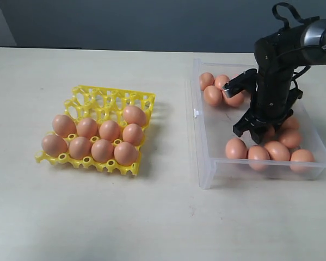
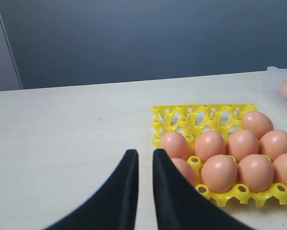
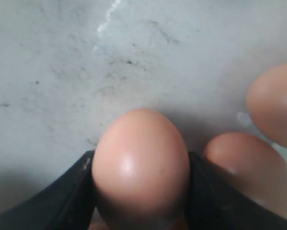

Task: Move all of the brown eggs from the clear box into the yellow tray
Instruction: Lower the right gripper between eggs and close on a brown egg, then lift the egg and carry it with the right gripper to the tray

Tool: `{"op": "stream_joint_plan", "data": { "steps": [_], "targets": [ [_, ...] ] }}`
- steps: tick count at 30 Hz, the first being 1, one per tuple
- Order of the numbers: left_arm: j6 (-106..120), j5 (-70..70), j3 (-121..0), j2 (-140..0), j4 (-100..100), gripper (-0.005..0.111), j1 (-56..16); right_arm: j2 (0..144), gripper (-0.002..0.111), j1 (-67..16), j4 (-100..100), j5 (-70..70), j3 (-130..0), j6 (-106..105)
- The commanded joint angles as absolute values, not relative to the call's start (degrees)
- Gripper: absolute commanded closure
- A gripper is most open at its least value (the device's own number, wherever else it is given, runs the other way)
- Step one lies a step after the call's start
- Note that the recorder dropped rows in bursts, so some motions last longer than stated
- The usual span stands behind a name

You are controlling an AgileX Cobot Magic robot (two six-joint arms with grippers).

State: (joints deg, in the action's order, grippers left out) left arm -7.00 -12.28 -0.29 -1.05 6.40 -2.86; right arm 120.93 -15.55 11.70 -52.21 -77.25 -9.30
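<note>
Right wrist view puts one of the brown eggs [image 3: 141, 163] squarely in my right gripper [image 3: 141, 194]: my black fingers [image 3: 71, 191] press against both of its flanks, so I read this as a grasp. The egg seems to sit low over the bare floor of the clear box [image 1: 202, 157]. How firm the hold is I cannot judge. Two more eggs lie just beside it, one almost touching my finger.

From the exterior view, my right gripper [image 1: 253, 130] stands upright inside the box, about midway across. It is between a cluster of eggs [image 1: 217, 89] in the far left corner and a row of eggs [image 1: 269, 153] along the near wall.

The step in hand is the pick. I judge the job under halfway, since the yellow tray [image 1: 105, 98], well apart across the tabletop [image 1: 152, 217], has only its near rows filled [image 1: 94, 138] and its far cups bare.

Next I would need a straight lift clear of the box wall, gentle enough not to squeeze the shell or nudge the neighbours, then a carry to a bare cup.

My left gripper [image 2: 144, 158] hovers well away from the tray, fingers almost together, holding nothing.
</note>
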Motion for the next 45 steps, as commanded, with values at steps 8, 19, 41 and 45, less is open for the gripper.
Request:
{"op": "stream_joint_plan", "data": {
  "steps": [8,19,41,45],
  "targets": [
    [-7.0,-11.9,0.0,-1.4,6.5,0.095,-3.0,107.6,0.108,-21.4,1.0,-35.3,-76.3,-8.3],
    [-7.0,-11.9,0.0,-1.4,6.5,0.095,-3.0,112.2,0.109,-30.7,-20.0,-3.7,-76.2,-23.0],
    [-7.0,-11.9,0.0,-1.4,6.5,0.095,-3.0,117.6,0.109,-29.1,-13.4,-38.1,-92.6,-6.2],
    [-7.0,-11.9,0.0,-1.4,6.5,0.095,-3.0,117.6,0.109,-25.2,-14.0,-53.0,-98.8,-6.1]
  ]
}}
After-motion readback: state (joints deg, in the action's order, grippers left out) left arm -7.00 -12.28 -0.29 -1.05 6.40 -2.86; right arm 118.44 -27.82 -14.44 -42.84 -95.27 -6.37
